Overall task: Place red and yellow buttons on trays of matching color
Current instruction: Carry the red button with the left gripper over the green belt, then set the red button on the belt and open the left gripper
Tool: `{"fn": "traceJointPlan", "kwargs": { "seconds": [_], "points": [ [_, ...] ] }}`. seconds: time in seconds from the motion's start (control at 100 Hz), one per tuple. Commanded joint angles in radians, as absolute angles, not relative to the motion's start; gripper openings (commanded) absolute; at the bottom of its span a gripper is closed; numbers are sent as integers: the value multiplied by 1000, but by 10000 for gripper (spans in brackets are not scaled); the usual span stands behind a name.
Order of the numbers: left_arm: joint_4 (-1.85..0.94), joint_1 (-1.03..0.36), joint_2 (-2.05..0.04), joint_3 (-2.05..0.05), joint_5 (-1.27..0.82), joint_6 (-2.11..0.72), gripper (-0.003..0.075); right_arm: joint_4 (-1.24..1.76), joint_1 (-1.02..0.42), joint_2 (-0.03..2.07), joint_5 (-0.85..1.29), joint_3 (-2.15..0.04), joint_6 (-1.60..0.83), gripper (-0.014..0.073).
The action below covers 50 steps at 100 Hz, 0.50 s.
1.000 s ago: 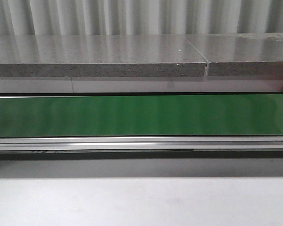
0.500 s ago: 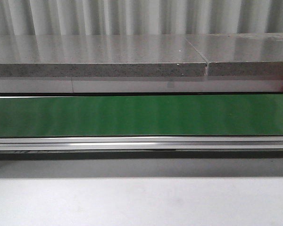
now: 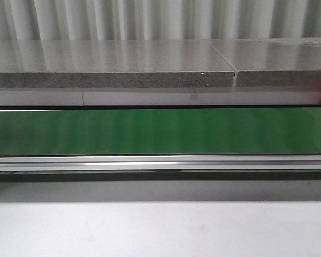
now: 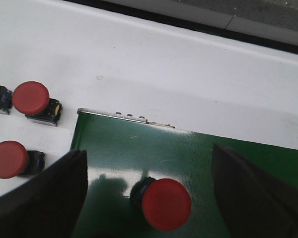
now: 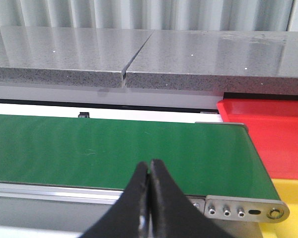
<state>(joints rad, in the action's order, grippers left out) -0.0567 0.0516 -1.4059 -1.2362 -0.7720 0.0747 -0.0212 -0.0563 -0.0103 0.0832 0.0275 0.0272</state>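
The left gripper (image 4: pixel 149 198) is spread wide over a red button (image 4: pixel 165 203) lying near the green belt's (image 4: pixel 228 163) end edge; two more red buttons (image 4: pixel 32 99) sit on the white tabletop (image 4: pixel 164 64) beside it. The right gripper (image 5: pixel 150 171) is pressed together before the belt, with the red tray (image 5: pixel 273 134) and yellow tray (image 5: pixel 293 208) past its end

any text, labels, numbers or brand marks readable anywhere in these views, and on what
None: no view shows a readable word, number, label or brand mark.
Green conveyor belt: plain, no print.
Red button on the belt and the two red buttons beside it: plain caps, no lettering visible.
Red tray and yellow tray: no markings.
Grey stone slab: only speckle.
Left gripper and right gripper: plain black fingers.
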Motion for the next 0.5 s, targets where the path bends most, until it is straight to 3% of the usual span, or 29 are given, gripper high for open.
{"fn": "traceJointPlan", "kwargs": {
  "seconds": [0.0, 0.24, 0.49],
  "points": [
    [-71, 66, -1332, -1242, -741, 74, 514, -23, -54, -16, 7, 13, 25, -67],
    [-71, 212, -1192, -1062, -713, 116, 514, -23, -54, -16, 7, 13, 25, -67],
    [-71, 469, -1036, -849, -659, 163, 512, -23, -54, -16, 7, 13, 25, -67]
  ]
}}
